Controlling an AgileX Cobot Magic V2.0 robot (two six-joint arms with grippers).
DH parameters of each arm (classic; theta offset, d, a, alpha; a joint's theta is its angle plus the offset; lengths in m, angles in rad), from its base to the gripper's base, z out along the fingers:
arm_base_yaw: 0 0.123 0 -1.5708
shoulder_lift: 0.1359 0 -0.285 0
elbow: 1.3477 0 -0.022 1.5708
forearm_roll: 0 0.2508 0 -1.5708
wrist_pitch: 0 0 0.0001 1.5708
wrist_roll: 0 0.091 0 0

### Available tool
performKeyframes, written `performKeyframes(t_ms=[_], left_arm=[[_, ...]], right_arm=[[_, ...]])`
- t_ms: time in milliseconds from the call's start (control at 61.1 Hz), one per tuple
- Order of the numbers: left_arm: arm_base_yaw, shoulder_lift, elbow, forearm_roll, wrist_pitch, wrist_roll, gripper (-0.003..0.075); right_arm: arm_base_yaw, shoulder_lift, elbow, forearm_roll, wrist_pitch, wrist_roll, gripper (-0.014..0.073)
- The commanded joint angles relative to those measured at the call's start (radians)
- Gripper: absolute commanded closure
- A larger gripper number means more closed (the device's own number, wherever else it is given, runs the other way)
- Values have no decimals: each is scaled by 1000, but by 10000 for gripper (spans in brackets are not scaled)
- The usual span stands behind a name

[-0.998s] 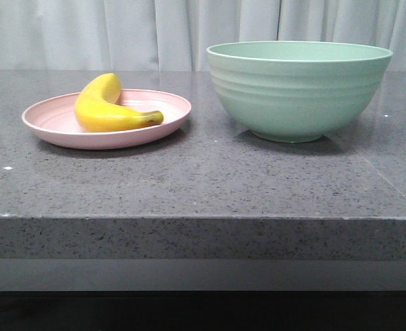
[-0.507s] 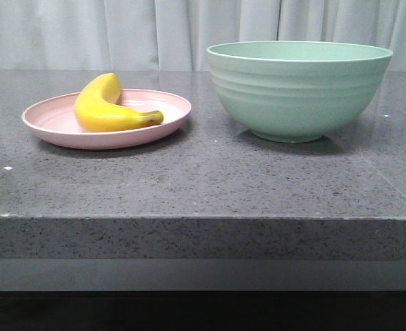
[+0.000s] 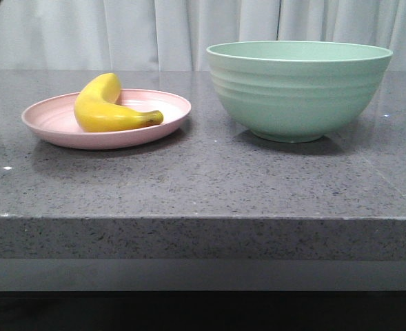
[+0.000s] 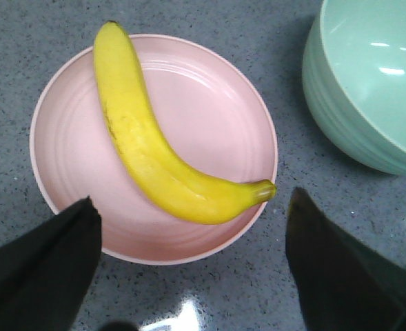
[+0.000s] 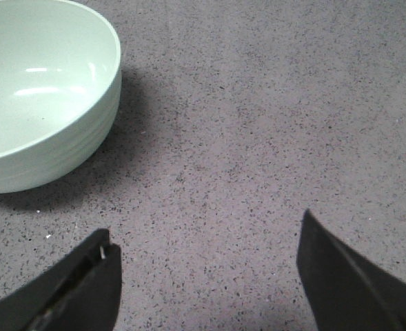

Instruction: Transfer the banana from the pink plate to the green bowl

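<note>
No text, label, brand, number or sign can be read on anything here.

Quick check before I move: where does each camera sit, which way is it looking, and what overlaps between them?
Front: low at the table's edge, facing forward at the banana on the pink plate and the green bowl; hardly any robot shows.
Left wrist: above the plate, looking down; open left pincer in view.
Right wrist: above bare table beside the bowl; open right pincer in view.
Shared: all three see the bowl.

Kitchen-like: speckled grey stone counter (image 3: 203,186), curtain (image 3: 154,31).
</note>
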Motion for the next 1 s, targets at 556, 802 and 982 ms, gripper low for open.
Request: performKeyframes(t_ms=[556,802,982], left_arm=[[-8,339,-305,119,105,-105,175],[-8,392,-306,118,57,-154,175],[-8,412,-306,104,18,-156,175]], right_arm=[[-7,5,-33,0,-67,-10,45],[-7,5,-33,0,-67,-10,45],[-7,5,-33,0,-67,-10,45]])
